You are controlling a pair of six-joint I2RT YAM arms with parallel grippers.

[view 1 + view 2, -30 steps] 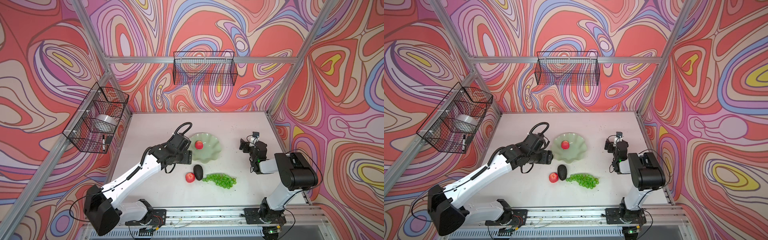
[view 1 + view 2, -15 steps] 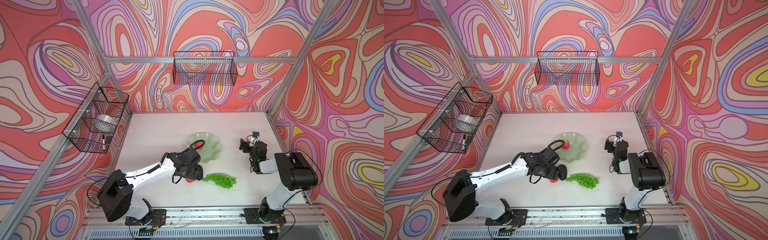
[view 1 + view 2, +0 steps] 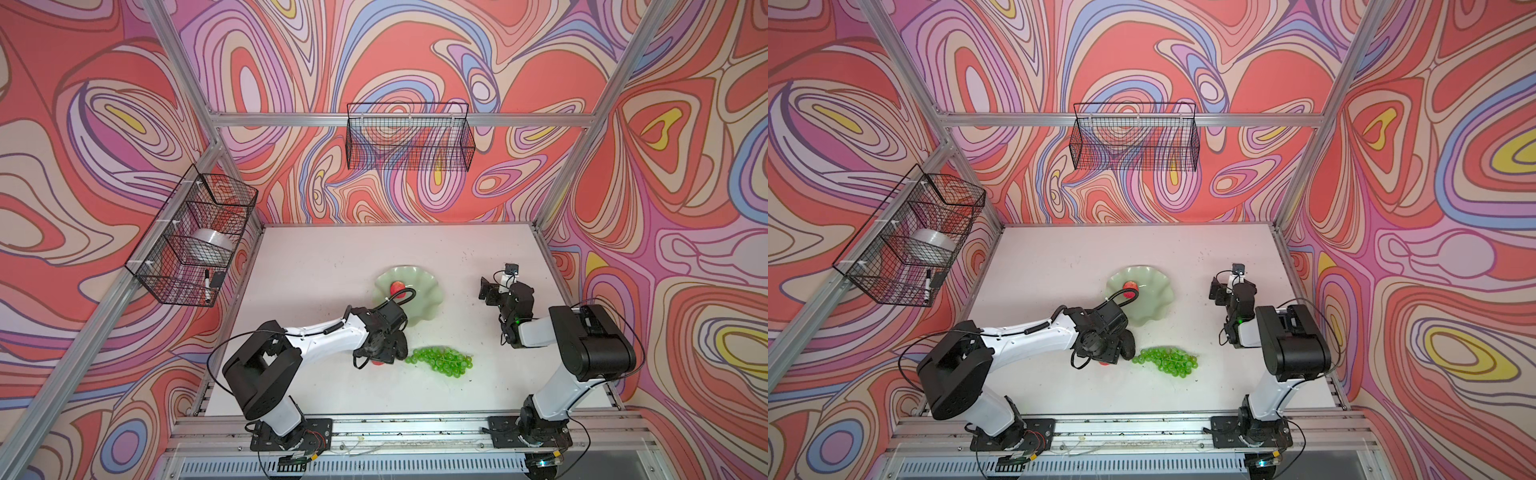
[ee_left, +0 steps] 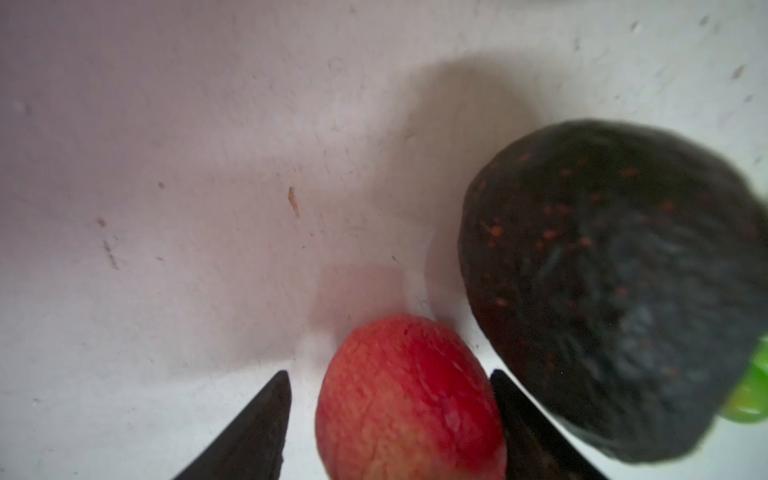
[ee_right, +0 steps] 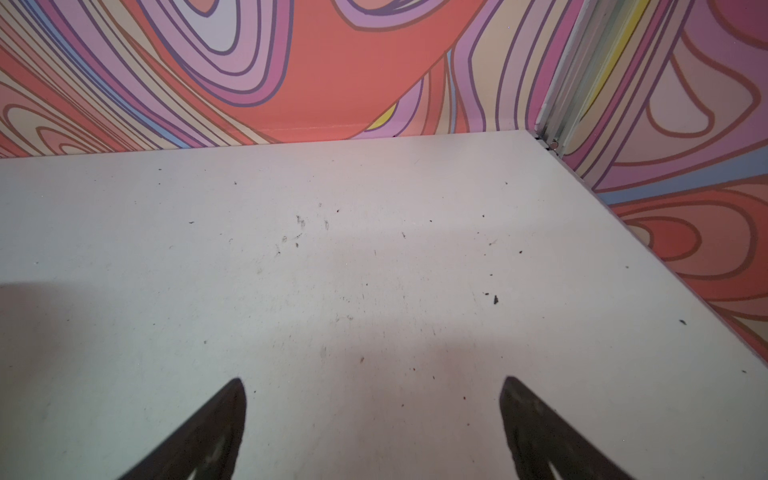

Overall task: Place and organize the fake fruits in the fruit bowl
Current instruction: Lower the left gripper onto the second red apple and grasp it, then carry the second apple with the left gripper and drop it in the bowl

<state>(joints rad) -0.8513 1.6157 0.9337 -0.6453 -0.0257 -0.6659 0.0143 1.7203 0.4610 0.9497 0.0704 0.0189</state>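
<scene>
While the left pincer straddles the near apple, jaws apart, the avocado lies just beside it, rightward.

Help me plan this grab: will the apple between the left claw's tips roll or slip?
Likely rolls: the apple is round on a flat table. Its curved sides might slip from the left claw toward the avocado.
</scene>
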